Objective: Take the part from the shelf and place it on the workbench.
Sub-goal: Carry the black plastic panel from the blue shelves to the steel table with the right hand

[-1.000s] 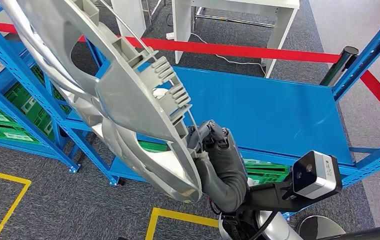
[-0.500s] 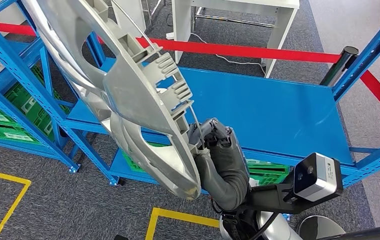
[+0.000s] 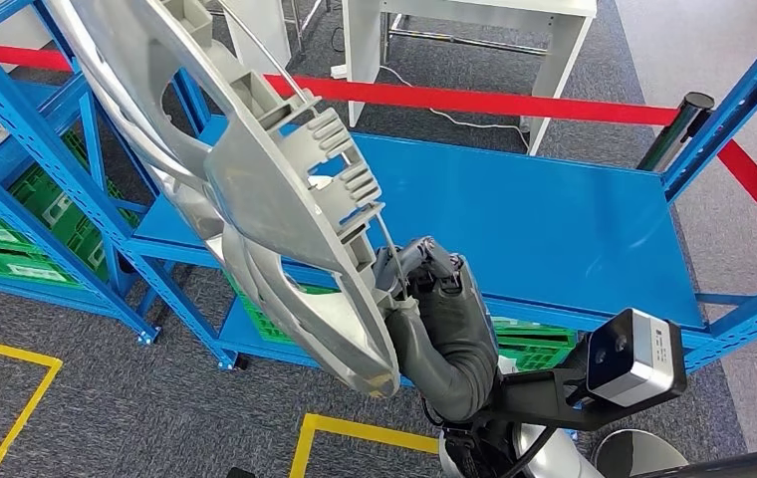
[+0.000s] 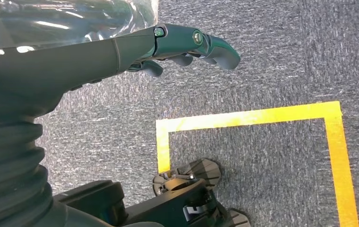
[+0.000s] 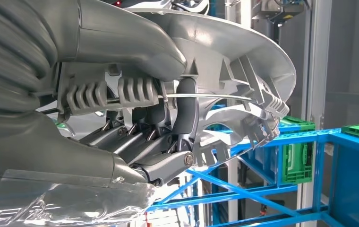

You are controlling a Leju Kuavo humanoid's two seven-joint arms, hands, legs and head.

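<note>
Since a second ago the big grey part (image 3: 255,189) has hardly moved in the head view, and neither has the camera box on the right arm. From where I stand, the right robot hand (image 3: 424,274) holds the part by its near rim; the right wrist view shows the thumb on one face of the rim and the dark fingers (image 5: 135,142) curled under it beside the thin wire ring, so the hold looks firm. The left robot hand (image 4: 187,45) hangs over the grey carpet (image 4: 272,56) near a yellow floor line (image 4: 248,117), its fingers loosely spread and holding nothing. The part is carried tilted in the air, above the near-left corner of the blue shelf deck (image 3: 554,219), touching no surface that I can make out. Green crates (image 3: 16,224) sit on the lower racks to the left. I judge the pick done: the part is off its resting place and in hand. What remains is carrying it to the bench and setting it down, and no bench that I can be sure of is visible yet.
</note>
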